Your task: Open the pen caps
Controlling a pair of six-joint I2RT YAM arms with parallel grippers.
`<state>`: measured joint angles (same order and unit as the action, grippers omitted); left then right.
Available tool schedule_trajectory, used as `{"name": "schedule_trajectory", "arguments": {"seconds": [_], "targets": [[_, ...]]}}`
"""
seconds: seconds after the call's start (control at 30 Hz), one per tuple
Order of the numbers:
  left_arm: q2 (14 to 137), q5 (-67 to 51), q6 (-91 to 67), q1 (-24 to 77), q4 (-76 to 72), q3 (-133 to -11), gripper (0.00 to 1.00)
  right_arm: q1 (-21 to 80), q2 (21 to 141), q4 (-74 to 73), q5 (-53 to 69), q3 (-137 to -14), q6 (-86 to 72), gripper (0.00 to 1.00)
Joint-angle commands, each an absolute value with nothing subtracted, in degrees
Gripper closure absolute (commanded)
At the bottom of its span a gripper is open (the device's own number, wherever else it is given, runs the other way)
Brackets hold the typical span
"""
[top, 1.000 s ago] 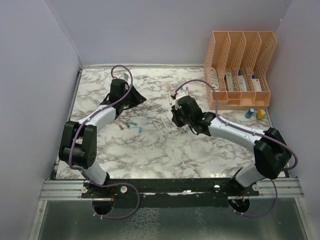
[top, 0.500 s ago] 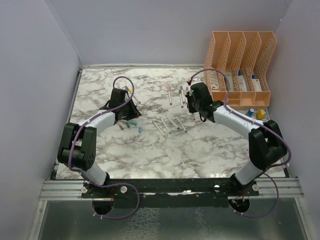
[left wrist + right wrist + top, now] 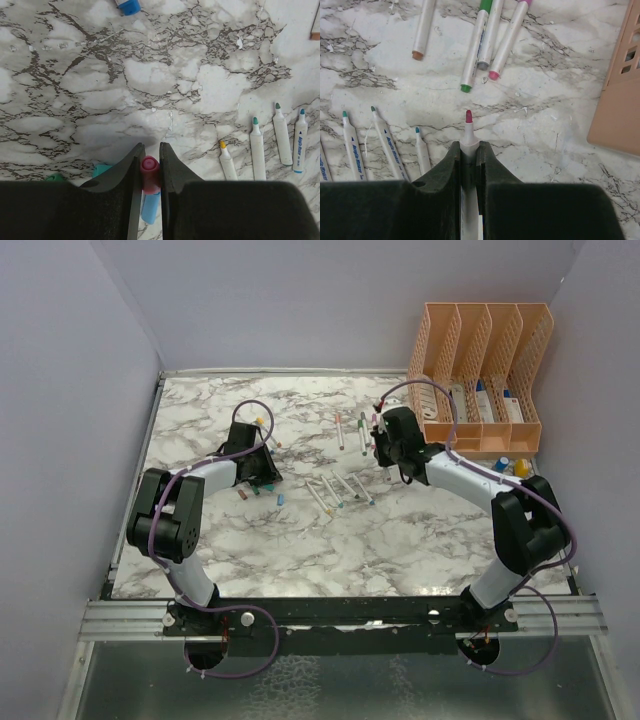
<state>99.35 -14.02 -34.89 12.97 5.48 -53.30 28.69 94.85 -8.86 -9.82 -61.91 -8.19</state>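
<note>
Now, held low, left pincer clamps a pink cap, right pincer an uncapped pen.

A pink cap sat pinched in the left pincer, with a blue cap close by. The right pincer gripped a white pen, uncapped, its red tip forward. Bare-tipped pens lay side by side on the counter.

Left arm, right arm reach forward; left fingers, right fingers clamped.
</note>
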Motion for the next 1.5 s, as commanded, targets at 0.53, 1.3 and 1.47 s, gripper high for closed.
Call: {"name": "schedule_trajectory", "arguments": {"seconds": [0.53, 1.3, 1.47], "targets": [[97.52, -11.70, -33.22, 13.17, 7.37, -53.22, 0.67, 28.43, 100.89, -3.44, -1.88, -58.11, -9.03, 0.99], [79.25, -8.12, -36.75, 12.66, 6.44, -51.89, 0.33, 28.40, 105.44, -4.54, -0.16, -59.40, -12.87, 0.77], [77.79, -7.92, -37.34, 12.30, 6.08, -50.86, 0.33, 28.42, 104.85, -4.73, -0.71, -59.58, -13.38, 0.58]]}}
